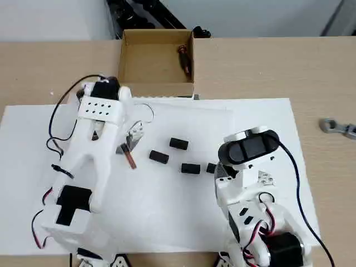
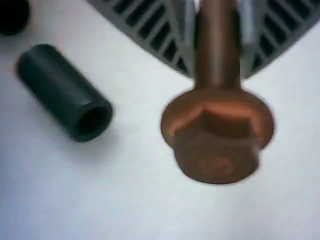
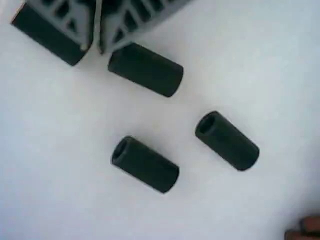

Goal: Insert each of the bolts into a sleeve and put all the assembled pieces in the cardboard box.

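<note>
The left end effector (image 1: 129, 151) is grasping a bolt (image 2: 217, 135) by its shank. The right end effector (image 3: 96, 42) rests clenched and empty beside the sleeves (image 1: 190, 168) on the tabletop (image 1: 311, 72). I think the bolt must line up with the bore of the nearest sleeve (image 1: 158, 157) before pushing.

Sleeves (image 1: 159, 157) right of bolt (image 1: 131, 160); piece (image 1: 185, 60), perhaps, in box (image 1: 129, 55)

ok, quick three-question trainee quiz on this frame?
1. True or false: the left gripper is shut on a bolt.
2. How many sleeves lie on the white sheet? A two, B four, C six.
3. Fill in: the cardboard box already holds ___ piece.
Key: 1 true; 2 B; 3 one.
</note>
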